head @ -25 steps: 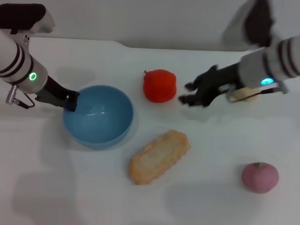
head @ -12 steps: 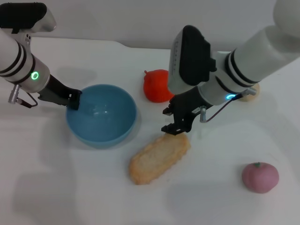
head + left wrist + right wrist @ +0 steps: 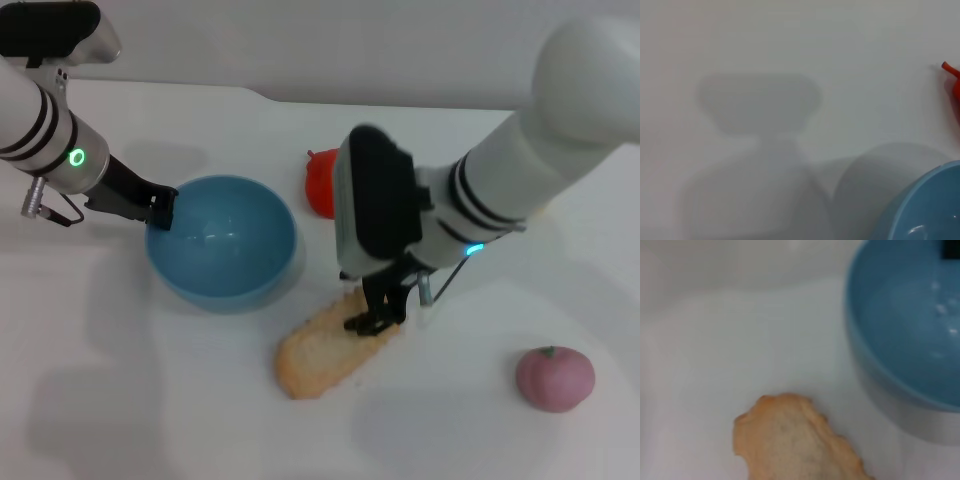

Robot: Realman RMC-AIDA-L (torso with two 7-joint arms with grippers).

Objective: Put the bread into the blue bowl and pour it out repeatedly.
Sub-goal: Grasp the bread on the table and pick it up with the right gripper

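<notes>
The bread lies flat on the white table, just right of and in front of the blue bowl. My right gripper is down on the bread's far right end, its dark fingers open around it. The right wrist view shows the bread close below and the bowl beside it. My left gripper is shut on the bowl's left rim. The bowl is empty and upright; its edge shows in the left wrist view.
A red tomato-like fruit stands behind the bread, partly hidden by my right arm; its edge shows in the left wrist view. A pink round fruit lies at the front right. The white table is bare at the front left.
My right arm swung in from the back right and came down onto the bread's right end. My left gripper nudged the bowl slightly to the right.
</notes>
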